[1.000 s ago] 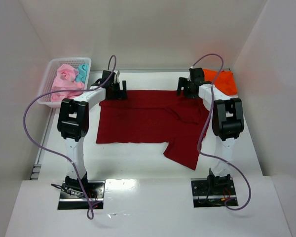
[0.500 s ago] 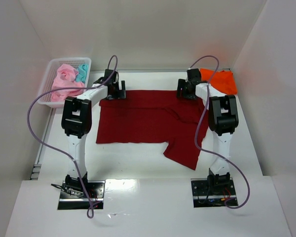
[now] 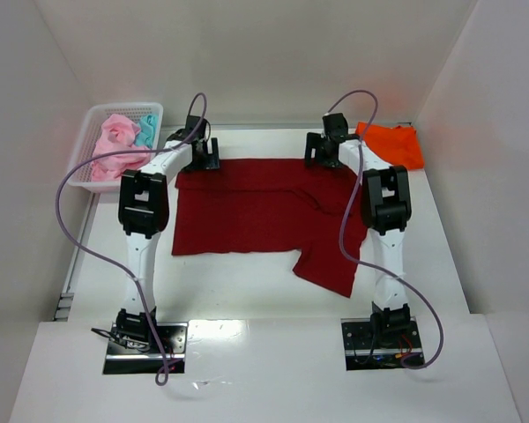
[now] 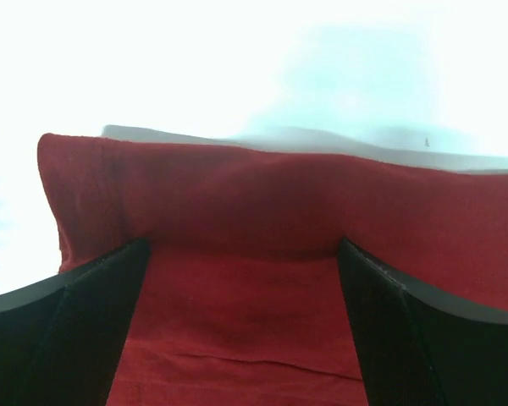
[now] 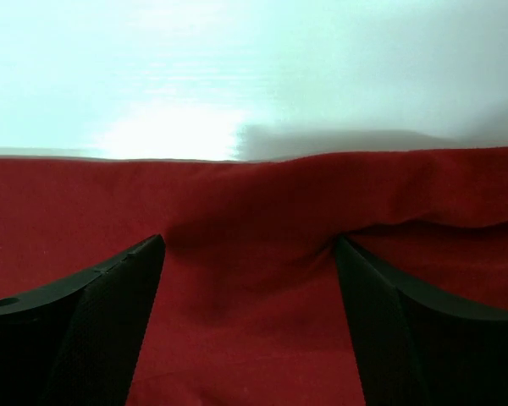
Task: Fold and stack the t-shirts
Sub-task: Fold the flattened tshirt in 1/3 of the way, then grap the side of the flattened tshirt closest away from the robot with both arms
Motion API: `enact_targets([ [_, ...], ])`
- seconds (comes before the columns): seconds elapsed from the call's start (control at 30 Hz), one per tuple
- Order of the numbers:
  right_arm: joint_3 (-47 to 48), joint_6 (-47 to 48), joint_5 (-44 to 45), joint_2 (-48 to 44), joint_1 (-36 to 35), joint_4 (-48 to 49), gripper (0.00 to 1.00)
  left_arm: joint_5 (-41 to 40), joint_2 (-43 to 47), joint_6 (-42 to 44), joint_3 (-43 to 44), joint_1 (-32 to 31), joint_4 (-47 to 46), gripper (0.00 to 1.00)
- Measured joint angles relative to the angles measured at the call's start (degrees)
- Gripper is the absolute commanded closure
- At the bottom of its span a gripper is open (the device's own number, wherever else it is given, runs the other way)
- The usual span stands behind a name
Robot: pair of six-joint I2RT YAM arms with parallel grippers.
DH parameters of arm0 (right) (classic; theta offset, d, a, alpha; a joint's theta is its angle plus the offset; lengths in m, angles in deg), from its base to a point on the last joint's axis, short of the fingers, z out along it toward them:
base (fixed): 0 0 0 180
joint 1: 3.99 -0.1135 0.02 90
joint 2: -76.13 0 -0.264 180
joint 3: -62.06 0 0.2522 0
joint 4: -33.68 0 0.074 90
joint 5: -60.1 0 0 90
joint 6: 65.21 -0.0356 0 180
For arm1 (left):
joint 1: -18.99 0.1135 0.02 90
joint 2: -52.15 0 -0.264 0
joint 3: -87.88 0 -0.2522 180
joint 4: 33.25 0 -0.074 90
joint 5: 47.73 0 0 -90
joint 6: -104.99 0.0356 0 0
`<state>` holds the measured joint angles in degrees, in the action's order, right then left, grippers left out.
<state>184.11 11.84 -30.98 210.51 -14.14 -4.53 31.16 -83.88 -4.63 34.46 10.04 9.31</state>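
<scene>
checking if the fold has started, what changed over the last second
The right tool slid left along the far edge of the dark red t-shirt, uncovering more of the orange t-shirt. Both tools stand open over that edge; nothing gripped. The left tool, the shirt's spread and the basket barely changed.

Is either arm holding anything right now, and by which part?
Nothing is gripped: left tool and right tool both stand open astride the far edge of the dark red t-shirt.
</scene>
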Motion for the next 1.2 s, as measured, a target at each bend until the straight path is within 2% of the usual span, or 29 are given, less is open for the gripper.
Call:
enact_targets([
  [0.4,10.40,-0.04,0.07,5.77,-0.35,-4.24,0.10,0.26,-4.63,0.11,8.72,1.16,4.37,0.00],
  [0.63,15.72,-0.46,-0.31,8.57,-0.37,-6.19,0.09,0.28,-11.65,0.22,21.81,2.16,9.55,0.00],
  [0.73,18.40,-0.55,-1.07,10.05,-0.39,-6.54,0.09,0.46,-16.31,0.31,30.84,2.19,11.85,0.00],
  [0.83,18.99,-0.87,-1.64,10.14,-0.39,-6.84,0.06,0.50,-17.31,0.59,33.64,2.27,14.16,0.00],
  [0.9,19.28,-0.98,-2.05,10.03,-0.37,-6.84,0.06,0.50,-17.20,1.38,34.21,2.21,14.95,0.00],
  [1.0,17.88,-0.90,-2.34,7.02,-0.39,-7.26,0.00,0.96,-14.86,1.99,32.61,1.88,15.89,0.00],
  [1.1,13.09,-0.94,-2.16,0.17,-0.44,-6.38,0.00,2.60,-4.83,3.91,22.60,0.55,14.64,0.00],
  [1.17,5.44,-0.90,-1.42,-11.19,-0.48,-4.28,0.00,3.80,2.19,4.81,17.44,-0.79,14.56,0.00],
  [1.2,4.42,-0.87,-1.29,-12.52,-0.50,-3.96,0.00,5.29,8.57,5.40,12.07,-2.14,11.30,0.00],
])
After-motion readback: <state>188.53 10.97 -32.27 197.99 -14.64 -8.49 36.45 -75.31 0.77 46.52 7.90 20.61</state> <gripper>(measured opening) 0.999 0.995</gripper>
